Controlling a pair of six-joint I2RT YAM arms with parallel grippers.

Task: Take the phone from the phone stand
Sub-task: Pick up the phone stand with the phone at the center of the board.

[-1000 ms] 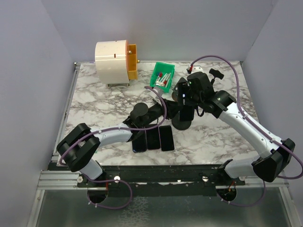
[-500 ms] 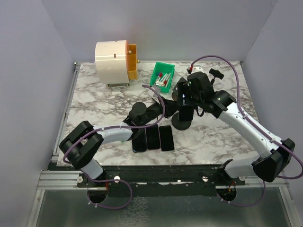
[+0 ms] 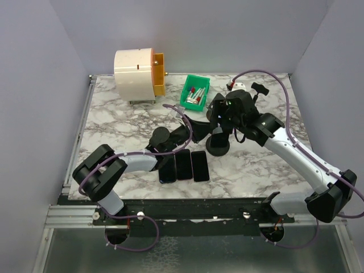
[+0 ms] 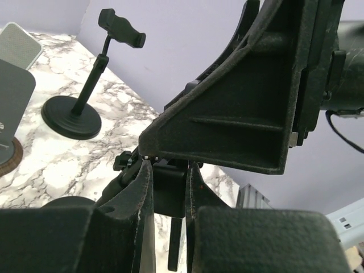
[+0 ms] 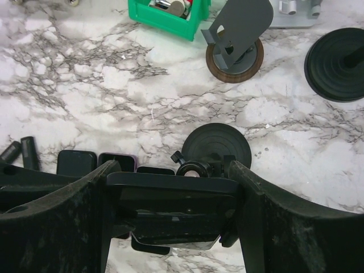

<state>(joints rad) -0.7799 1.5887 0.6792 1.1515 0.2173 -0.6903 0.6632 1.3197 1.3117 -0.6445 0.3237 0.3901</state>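
Black phone stand [image 3: 219, 149], marbled table [image 3: 114, 128]

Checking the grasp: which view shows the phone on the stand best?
Right wrist: the phone lies broadside between the right fingers. Top external hides it under the right arm; left wrist shows only part of the stand between the left fingers.

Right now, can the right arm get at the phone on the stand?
Probably yes: the right pincer looks closed on the phone at its two long sides, with nothing in between, and the left pincer grips the phone stand.
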